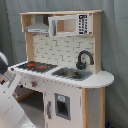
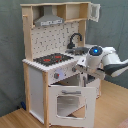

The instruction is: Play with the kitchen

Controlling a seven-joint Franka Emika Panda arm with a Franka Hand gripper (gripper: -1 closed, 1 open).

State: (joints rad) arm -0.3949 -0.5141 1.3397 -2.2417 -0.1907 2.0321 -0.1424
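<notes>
The kitchen (image 1: 65, 70) is a tall white and light-wood toy with a black-red stovetop (image 1: 36, 65), a grey sink (image 1: 72, 74), a black faucet (image 1: 84, 59) and a range hood (image 1: 37, 25). In the second exterior view the kitchen (image 2: 50, 60) has its windowed oven door (image 2: 67, 102) hanging open, swung out sideways. My gripper (image 2: 85, 75) is at the counter's front edge, just above the open door's top right corner and beside the knobs (image 2: 62, 75). My white arm (image 2: 107, 60) comes in from the second exterior view's right.
A grey curtain hangs behind the toy in both exterior views. Below it is a wooden floor (image 2: 15, 120). My arm's white links (image 1: 10, 102) fill the first exterior view's lower left. A narrow cupboard door (image 1: 62, 106) is closed under the sink.
</notes>
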